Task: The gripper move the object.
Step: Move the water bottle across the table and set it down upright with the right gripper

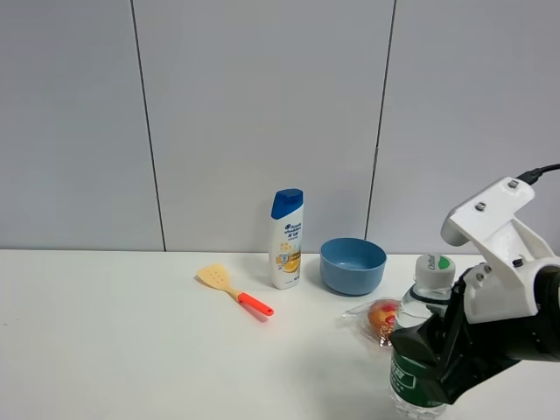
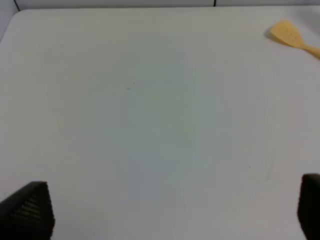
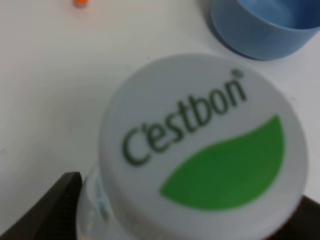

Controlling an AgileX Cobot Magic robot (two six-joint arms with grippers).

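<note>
Clear plastic, the water bottle [image 1: 427, 293] stands upright near the front right corner of the worktop [image 1: 131, 350] in the high view. The right gripper [image 1: 435, 354] is clamped round its green label, so I judge the move should be slow and level, away from the wrapped snack [image 1: 382, 317] just beside it. The left wrist view shows the left gripper [image 2: 167, 209] spread wide over bare worktop and holding nothing, while in the right wrist view the white cap [image 3: 205, 145] sits between two dark fingers [image 3: 55, 205], with the blue bowl [image 3: 260, 25] near, so tilting that way is a risk.
</note>
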